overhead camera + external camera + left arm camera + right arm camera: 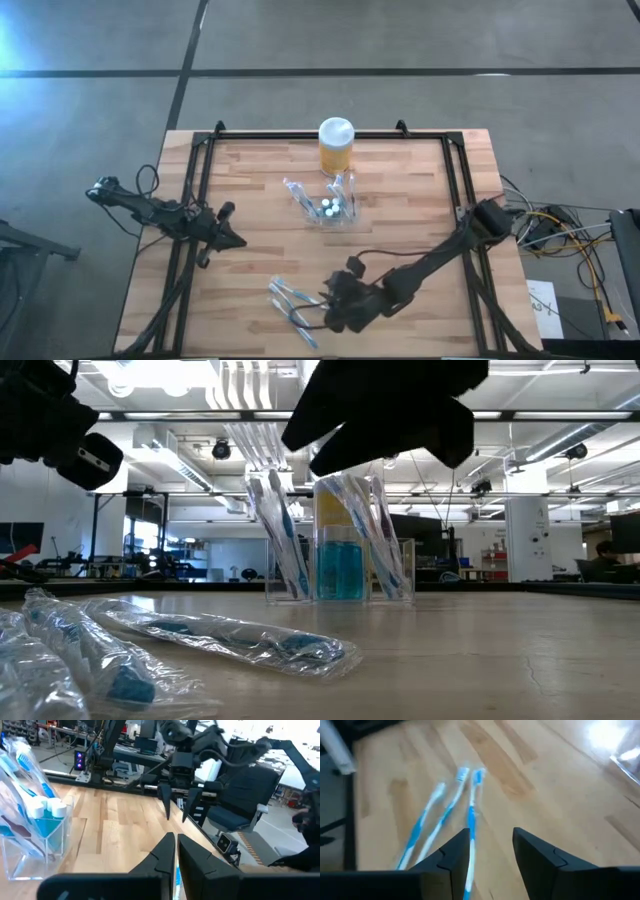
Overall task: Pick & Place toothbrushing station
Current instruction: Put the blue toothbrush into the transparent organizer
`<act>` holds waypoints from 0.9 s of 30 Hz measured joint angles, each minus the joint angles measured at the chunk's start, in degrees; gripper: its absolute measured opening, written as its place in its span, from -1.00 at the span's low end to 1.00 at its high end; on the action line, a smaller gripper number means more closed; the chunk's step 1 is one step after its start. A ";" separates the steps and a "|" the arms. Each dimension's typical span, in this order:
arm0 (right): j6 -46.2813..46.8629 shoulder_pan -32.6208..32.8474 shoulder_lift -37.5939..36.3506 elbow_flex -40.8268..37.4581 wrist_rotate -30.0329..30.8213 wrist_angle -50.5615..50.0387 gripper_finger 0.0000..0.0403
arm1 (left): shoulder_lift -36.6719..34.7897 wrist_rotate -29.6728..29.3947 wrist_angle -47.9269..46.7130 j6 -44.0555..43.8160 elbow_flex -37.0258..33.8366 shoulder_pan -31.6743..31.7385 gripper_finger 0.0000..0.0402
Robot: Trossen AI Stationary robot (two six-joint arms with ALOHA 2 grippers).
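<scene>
High view: my wooden table [250, 200] carries the toothbrushing station [328, 207] at centre, just in front of the yellow jar [336, 146]. My right gripper [335, 312] hovers near the front edge with its fingers apart, empty, over the wrapped toothbrushes [292, 300]. I'd centre on one brush before closing. My left gripper [228, 212] waits closed at the left.

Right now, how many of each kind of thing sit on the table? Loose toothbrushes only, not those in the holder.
Loose wrapped toothbrushes: 3
Clear toothbrush holder: 1
Yellow jar with white lid: 1
Total: 5
</scene>
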 joint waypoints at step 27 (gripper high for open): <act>-2.49 -5.45 27.15 41.86 -17.47 -36.57 -0.22 | 0.20 3.63 -0.56 -3.67 0.04 -0.04 -0.88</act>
